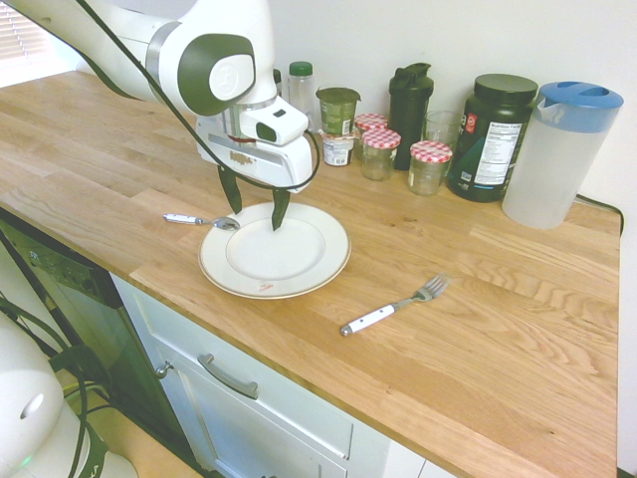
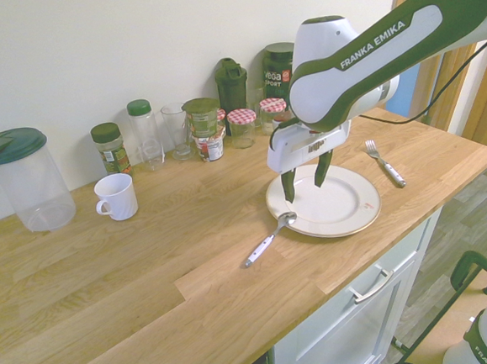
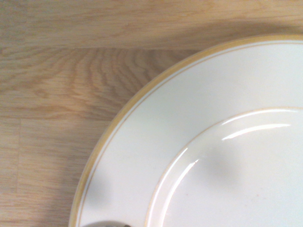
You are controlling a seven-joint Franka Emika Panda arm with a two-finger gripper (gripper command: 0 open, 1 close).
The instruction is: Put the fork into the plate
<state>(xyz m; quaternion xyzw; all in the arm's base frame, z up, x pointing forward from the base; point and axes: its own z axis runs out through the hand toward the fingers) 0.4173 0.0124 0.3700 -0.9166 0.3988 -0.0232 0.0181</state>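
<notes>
While the gripper point(image 1: 255, 211) stands over the plate point(image 1: 317, 261), fingers wide apart and holding nothing, the fork point(image 1: 397, 305) lies on the worktop point(image 1: 518, 334) beside it. It should be light, stiff and a little slippery (smooth handle, I'd guess), best pinched mid-handle. The second exterior view shows a white mug point(image 2: 116, 197); the wrist view doesn't.

The fork point(image 1: 398, 304) has silver metal tines and neck and a white handle with metal at its end. It lies flat, tines apart from the plate point(image 1: 275, 251), just beside it, on the side opposite the spoon point(image 1: 204, 220). The plate is round and whitish, with a wide rim, a thin golden edge line and a small red mark, and sits upright.
</notes>
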